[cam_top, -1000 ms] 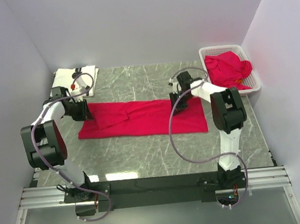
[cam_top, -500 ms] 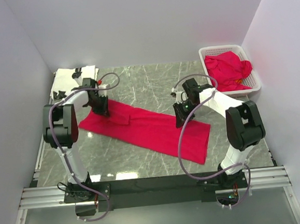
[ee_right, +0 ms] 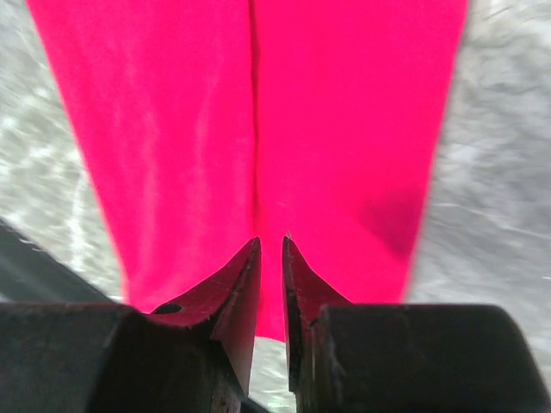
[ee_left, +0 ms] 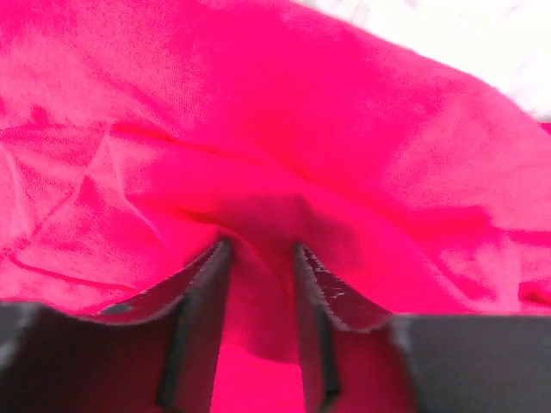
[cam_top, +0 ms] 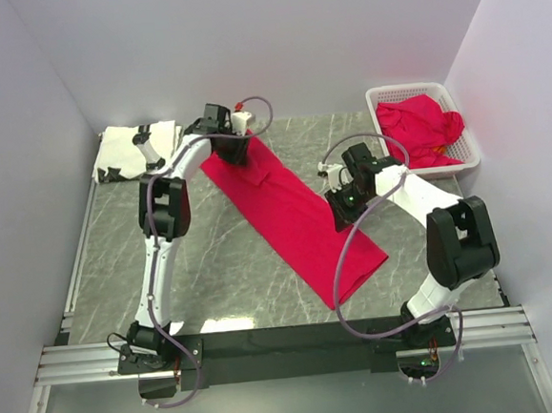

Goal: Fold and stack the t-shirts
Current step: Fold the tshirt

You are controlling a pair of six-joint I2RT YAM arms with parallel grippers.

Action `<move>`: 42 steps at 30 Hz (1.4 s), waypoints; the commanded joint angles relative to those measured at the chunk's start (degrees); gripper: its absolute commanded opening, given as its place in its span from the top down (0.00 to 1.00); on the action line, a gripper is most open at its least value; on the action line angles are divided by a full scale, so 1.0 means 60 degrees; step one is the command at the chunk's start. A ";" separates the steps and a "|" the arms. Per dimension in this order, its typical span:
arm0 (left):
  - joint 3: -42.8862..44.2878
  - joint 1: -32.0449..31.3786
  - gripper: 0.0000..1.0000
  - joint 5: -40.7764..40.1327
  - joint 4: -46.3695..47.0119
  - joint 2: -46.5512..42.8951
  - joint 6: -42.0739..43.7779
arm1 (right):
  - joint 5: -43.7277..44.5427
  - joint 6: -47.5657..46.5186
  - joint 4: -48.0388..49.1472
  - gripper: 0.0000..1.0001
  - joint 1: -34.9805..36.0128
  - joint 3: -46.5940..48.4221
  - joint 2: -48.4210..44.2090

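Cloth has swung: red t-shirt (cam_top: 296,219), being let go by left gripper (cam_top: 227,149) and lying below narrow-jawed right gripper (cam_top: 342,213), now runs eleven-to-five o'clock, ready for folding.

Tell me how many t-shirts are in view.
3. One red t-shirt lies diagonally across the table, a second red t-shirt fills the basket, a white patterned t-shirt lies far left. The basket may hide more.

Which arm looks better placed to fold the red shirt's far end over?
Probably left. The left gripper is letting go of the far end of the red t-shirt; the right gripper sits midway along its edge.
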 commanded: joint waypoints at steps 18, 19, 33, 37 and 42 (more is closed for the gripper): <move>-0.4841 0.2224 0.39 0.2643 0.4060 -0.4896 -0.3124 | 0.1795 -0.1553 -0.0206 0.82 0.3684 -0.0503 0.1867; -0.5136 0.2328 0.40 0.2745 0.4045 -0.5101 -0.3140 | 0.1573 -0.1494 -0.0264 0.82 0.3889 -0.0356 0.2028; -0.6608 0.2052 0.55 0.2892 0.2479 -0.5325 -0.2671 | -0.1035 -0.0335 -0.0615 0.58 0.6704 0.4230 0.4301; -0.5522 0.1480 0.58 0.2747 0.2258 -0.4009 -0.2860 | -0.1081 -0.0556 -0.0573 0.51 0.6353 0.3822 0.3161; -0.4336 0.1069 0.60 0.2322 0.2185 -0.2864 -0.3140 | -0.1358 -0.0527 -0.0324 0.51 0.5504 0.2475 0.2031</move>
